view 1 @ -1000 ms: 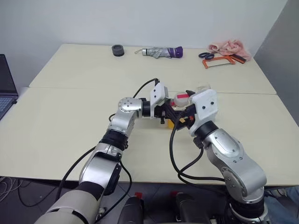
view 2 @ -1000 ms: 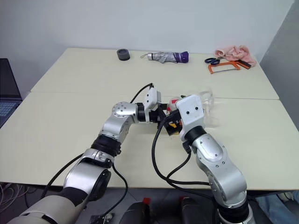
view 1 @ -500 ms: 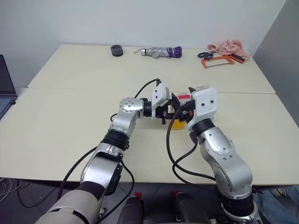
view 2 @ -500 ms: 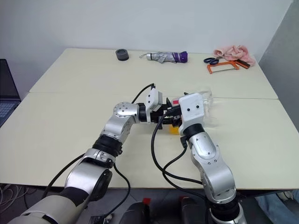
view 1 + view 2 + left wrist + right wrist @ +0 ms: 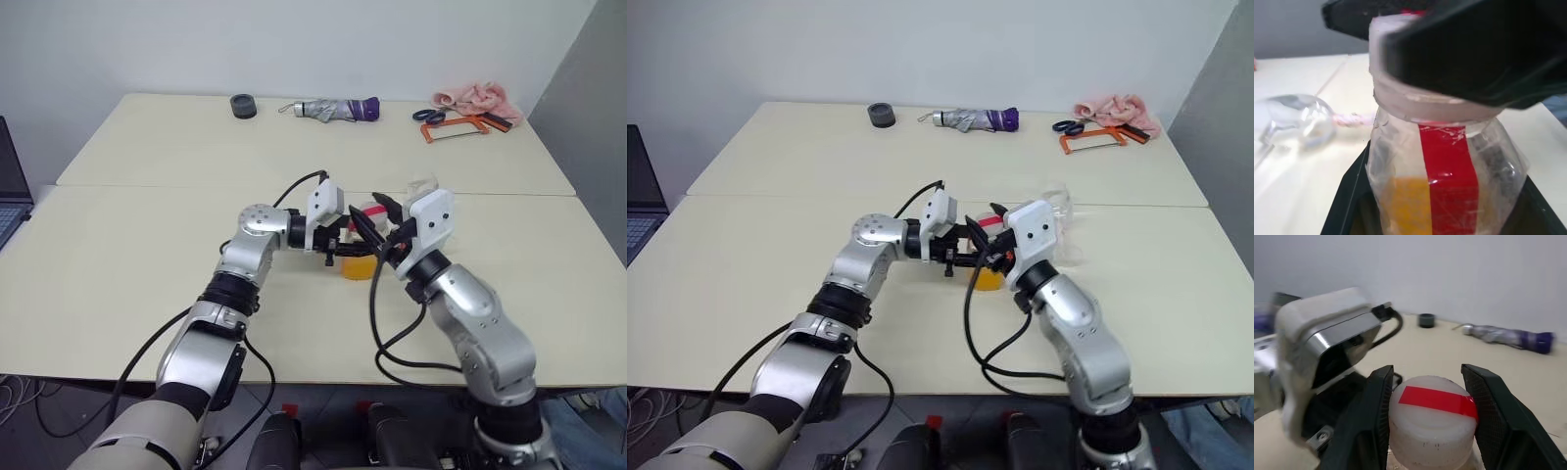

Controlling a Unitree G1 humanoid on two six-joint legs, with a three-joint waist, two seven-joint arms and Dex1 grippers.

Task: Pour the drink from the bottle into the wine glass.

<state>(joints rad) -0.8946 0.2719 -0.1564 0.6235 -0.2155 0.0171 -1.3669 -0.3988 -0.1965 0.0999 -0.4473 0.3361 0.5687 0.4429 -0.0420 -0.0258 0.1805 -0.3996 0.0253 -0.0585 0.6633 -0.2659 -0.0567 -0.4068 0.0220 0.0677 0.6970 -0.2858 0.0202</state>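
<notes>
Left gripper (image 5: 340,245) is clamped tight on the bottle (image 5: 1444,186), holding it upright mid-table with orange drink (image 5: 357,266) sitting in the bottom. Right gripper (image 5: 1426,416) has its two black fingers pressed on either side of the whitish cap (image 5: 1431,418). Wine glass (image 5: 1300,120) is lying just behind, near the table seam.

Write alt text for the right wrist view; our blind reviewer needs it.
The right gripper has its two black fingers closed on the bottle's white cap, which has a red strip across its top. The left gripper's housing is close beside it; a folded umbrella and a dark ring lie far back on the table.
</notes>
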